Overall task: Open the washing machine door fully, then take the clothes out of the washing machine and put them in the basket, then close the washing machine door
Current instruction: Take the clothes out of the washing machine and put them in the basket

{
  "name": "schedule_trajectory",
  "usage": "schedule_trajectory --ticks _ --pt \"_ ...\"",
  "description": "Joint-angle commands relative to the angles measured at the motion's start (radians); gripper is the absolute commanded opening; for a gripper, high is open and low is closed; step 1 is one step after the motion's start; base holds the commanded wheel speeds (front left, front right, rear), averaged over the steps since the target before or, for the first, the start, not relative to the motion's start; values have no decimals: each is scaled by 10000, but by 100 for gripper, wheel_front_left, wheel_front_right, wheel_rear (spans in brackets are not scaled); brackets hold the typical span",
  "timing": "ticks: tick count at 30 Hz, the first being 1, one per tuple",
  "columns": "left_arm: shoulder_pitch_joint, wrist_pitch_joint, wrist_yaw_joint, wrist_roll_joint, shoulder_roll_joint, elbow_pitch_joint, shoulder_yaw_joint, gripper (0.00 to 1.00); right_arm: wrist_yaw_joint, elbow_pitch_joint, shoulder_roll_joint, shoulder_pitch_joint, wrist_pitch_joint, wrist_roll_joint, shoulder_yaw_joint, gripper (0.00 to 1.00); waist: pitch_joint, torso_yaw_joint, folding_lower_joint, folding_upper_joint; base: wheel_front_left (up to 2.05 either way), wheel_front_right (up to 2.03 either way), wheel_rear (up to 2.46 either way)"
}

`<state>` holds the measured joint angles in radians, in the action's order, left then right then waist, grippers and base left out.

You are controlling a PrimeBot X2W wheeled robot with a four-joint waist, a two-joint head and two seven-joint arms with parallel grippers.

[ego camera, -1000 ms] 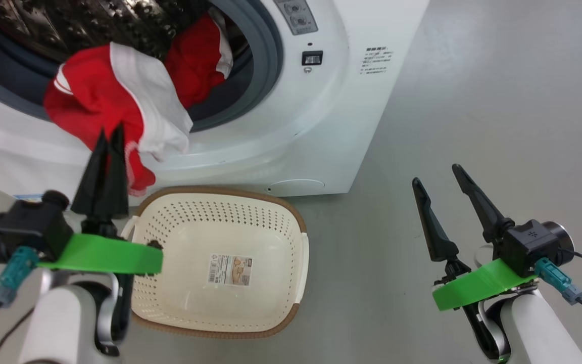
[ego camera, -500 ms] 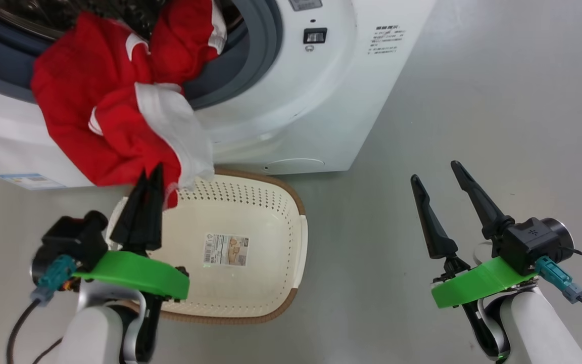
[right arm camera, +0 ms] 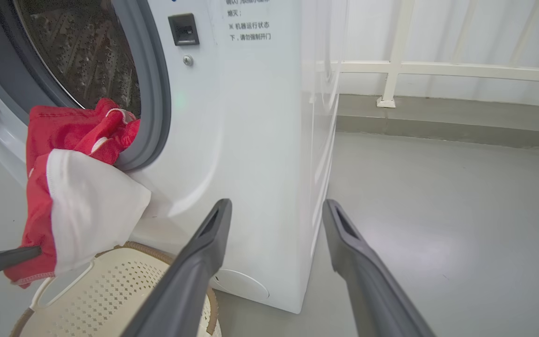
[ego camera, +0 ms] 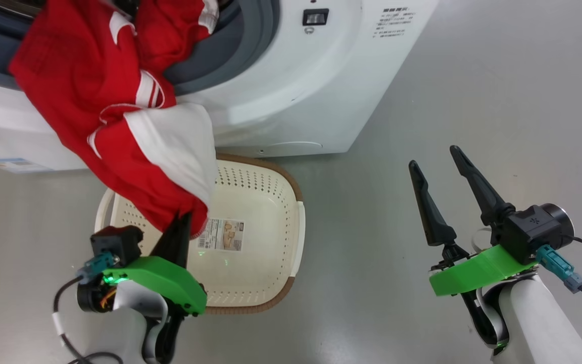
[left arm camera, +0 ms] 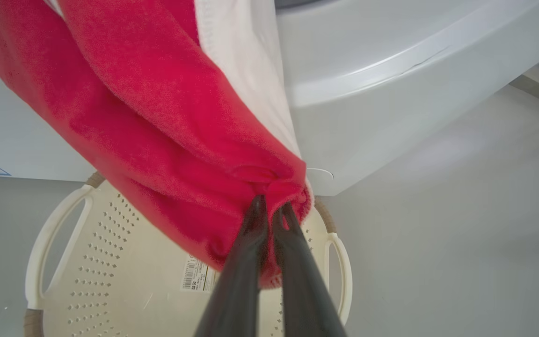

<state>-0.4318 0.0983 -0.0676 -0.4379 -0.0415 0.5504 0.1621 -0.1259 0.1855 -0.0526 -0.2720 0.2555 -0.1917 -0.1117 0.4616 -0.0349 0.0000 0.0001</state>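
**We hold the red clothes over the basket**

Our left gripper (ego camera: 184, 220) is pressed together on the clothes (ego camera: 119, 136). Its two dark tips pinch a fold of red cloth. The clothes are red with white parts. They stretch from the round mouth of the washing machine (ego camera: 296, 86), down over its white front, to our left gripper. The pinched end hangs over the basket (ego camera: 265, 187), close to the paper label (ego camera: 223, 235) on the basket's bottom. We cannot tell if the cloth touches the basket. More red cloth lies in the mouth of the washing machine, against the grey rubber ring (ego camera: 240, 55).

The basket stands on the grey floor (ego camera: 473, 76), just beside the bottom of the washing machine's front. It is cream, with lots of little holes and a brown band around its rim.

Our right gripper (ego camera: 432, 156) is spread wide, with only air between its fingers. It hangs over the floor on the right of the basket, well apart from it. From its own camera we see the washing machine's side right in front of it.
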Motion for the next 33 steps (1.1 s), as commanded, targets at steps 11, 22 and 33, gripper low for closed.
schedule_trajectory --ticks 11,22,33 --pt "-1561 310 -384 -1192 -89 3050 945 0 -48 -320 24 -429 63 -88 -361 100 989 -303 0 -1 0 0 0" --pt "-2763 454 -560 -2504 -88 5390 2304 0 -48 -420 24 -846 63 -135 -494 100 1767 -460 0 -1 0 0 0" --pt "-3597 1005 -458 -3174 -88 6608 3093 0 -48 -432 24 -1021 63 -132 -534 100 2049 -525 0 -1 0 0 0"
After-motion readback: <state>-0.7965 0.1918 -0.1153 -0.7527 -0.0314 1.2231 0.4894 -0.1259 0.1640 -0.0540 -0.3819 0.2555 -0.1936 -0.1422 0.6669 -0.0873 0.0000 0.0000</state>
